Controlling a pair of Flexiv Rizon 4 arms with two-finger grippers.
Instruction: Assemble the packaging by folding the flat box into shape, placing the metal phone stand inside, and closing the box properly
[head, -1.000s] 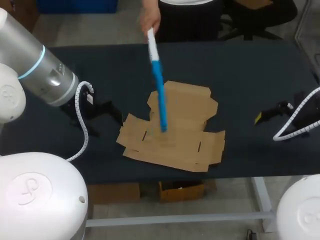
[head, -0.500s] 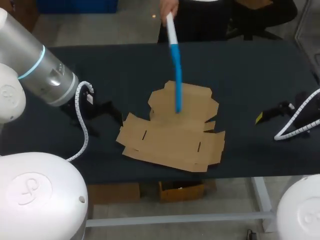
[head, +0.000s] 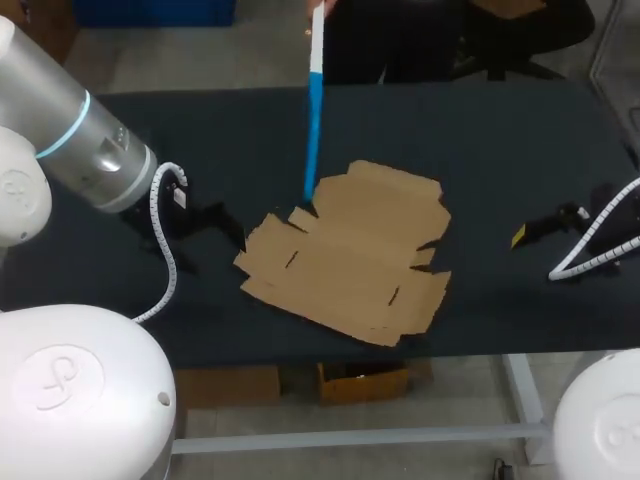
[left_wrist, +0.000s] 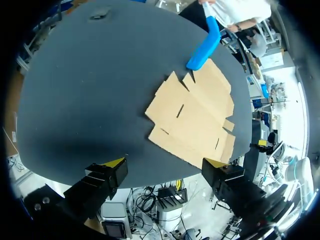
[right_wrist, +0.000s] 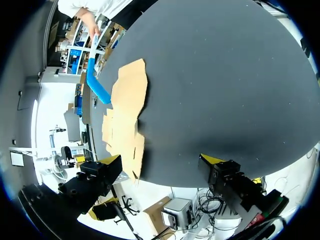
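Note:
The flat brown cardboard box (head: 350, 255) lies unfolded near the middle of the dark table (head: 500, 140). A person at the far side holds a blue and white stick (head: 315, 110), its tip touching the box's rear left edge. My left gripper (head: 225, 225) hovers to the left of the box, open and empty. My right gripper (head: 530, 232) hangs open to the right, well apart from the box. In the left wrist view the box (left_wrist: 192, 120) and the stick (left_wrist: 205, 47) lie ahead of the open gripper (left_wrist: 165, 172). The right wrist view shows the box (right_wrist: 127, 110) ahead of its open gripper (right_wrist: 162, 167). No phone stand is in sight.
The person's hand (right_wrist: 91, 22) holds the stick (right_wrist: 96, 85) from beyond the far table edge. Bare dark tabletop surrounds the box on all sides. The box's front edge lies close to the table's near edge (head: 330, 358).
The stick's tip has gone from the box's middle to its rear left edge, and the box has shifted and turned slightly to the right. Both arms stayed still.

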